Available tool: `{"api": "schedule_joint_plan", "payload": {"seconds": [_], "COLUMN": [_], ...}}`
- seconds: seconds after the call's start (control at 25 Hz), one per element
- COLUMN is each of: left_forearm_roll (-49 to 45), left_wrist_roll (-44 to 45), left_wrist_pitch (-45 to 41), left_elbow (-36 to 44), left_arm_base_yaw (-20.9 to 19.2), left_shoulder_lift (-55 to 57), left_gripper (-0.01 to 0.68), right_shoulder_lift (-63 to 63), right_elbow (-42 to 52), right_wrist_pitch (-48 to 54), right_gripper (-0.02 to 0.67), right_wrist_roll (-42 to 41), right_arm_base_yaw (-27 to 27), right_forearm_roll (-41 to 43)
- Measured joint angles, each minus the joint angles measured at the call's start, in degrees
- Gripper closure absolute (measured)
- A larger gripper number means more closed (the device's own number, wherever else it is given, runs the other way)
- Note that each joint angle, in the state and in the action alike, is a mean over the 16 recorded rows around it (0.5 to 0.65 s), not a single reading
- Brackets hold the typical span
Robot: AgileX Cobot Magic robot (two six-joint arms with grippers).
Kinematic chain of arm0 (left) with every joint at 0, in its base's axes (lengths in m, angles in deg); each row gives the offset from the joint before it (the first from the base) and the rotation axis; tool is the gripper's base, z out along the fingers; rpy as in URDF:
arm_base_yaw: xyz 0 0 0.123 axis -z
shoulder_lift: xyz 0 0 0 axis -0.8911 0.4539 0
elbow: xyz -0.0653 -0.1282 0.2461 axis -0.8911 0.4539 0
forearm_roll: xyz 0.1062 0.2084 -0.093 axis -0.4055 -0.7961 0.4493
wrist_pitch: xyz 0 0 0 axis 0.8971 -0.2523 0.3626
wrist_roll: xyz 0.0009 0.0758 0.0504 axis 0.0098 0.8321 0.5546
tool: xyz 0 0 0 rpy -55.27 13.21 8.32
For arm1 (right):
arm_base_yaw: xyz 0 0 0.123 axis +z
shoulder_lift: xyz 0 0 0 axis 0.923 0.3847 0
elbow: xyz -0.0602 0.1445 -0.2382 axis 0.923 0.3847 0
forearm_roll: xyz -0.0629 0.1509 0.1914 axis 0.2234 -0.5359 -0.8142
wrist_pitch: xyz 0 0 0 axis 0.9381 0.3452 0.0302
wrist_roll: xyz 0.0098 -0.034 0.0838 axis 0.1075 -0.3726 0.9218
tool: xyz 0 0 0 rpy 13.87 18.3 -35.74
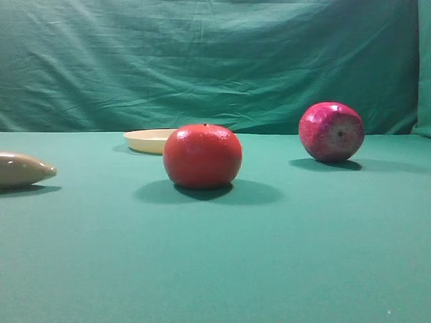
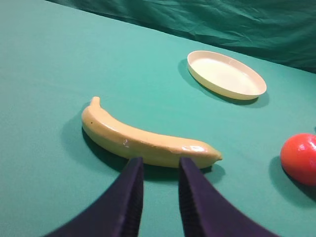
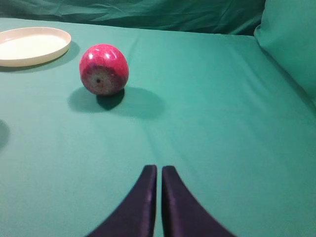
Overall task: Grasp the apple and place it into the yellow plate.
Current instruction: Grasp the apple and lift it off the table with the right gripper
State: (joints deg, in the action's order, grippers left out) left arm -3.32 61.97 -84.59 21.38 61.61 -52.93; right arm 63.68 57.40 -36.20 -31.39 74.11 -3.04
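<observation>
A green cloth covers the table [image 1: 215, 269] and hangs as a wrinkled backdrop [image 1: 215, 60] behind it.

In the high view, at the far left edge, the pointed end of a beige-yellow banana [image 1: 23, 169] lies on the cloth. Right of it and farther back sits the yellow plate [image 1: 148, 140], shallow and pale, with nothing on it; its right side is hidden behind a glossy orange-red fruit [image 1: 203, 155] that stands nearer, close to the middle. Well to the right, and a little farther back, rests the apple [image 1: 331, 132], magenta-pink, lying on its side so that its paler, mottled end with a small dark dimple faces the viewer. The apple is on the cloth, well apart from the plate, touching nothing else. No arm shows in this view.

The left wrist view shows the left gripper [image 2: 160, 165] low over the cloth, its two dark fingers [image 2: 131, 197] slightly parted with a narrow gap, grasping nothing. Their tips sit just at the near side of the banana [image 2: 143, 140], which lies across in front of them. The plate [image 2: 226, 74] lies beyond, to the right.

The right wrist view shows the right gripper [image 3: 159, 170] nearly closed, fingers slightly apart and empty. The apple [image 3: 103, 69] lies ahead and to the left, well apart from it, with the plate [image 3: 32, 46] farther left.
</observation>
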Motion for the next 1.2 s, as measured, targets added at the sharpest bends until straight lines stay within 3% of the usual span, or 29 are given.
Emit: {"api": "schedule_joint_plan", "payload": {"seconds": [0.92,1.2], "left_forearm_roll": [0.0,0.0], "left_wrist_roll": [0.0,0.0], "left_wrist_pitch": [0.0,0.0], "left_elbow": [0.0,0.0], "left_arm_base_yaw": [0.0,0.0], "left_shoulder_lift": [0.0,0.0], "left_gripper": [0.516,0.516], "right_shoulder_lift": [0.0,0.0], "right_elbow": [0.02,0.11], "right_wrist_pitch": [-0.18,-4.71], "right_gripper": [0.649,0.649], "right_wrist_roll": [0.01,0.08], "right_arm_base_yaw": [0.0,0.0], "right_forearm_roll": [-0.04,-3.33]}}
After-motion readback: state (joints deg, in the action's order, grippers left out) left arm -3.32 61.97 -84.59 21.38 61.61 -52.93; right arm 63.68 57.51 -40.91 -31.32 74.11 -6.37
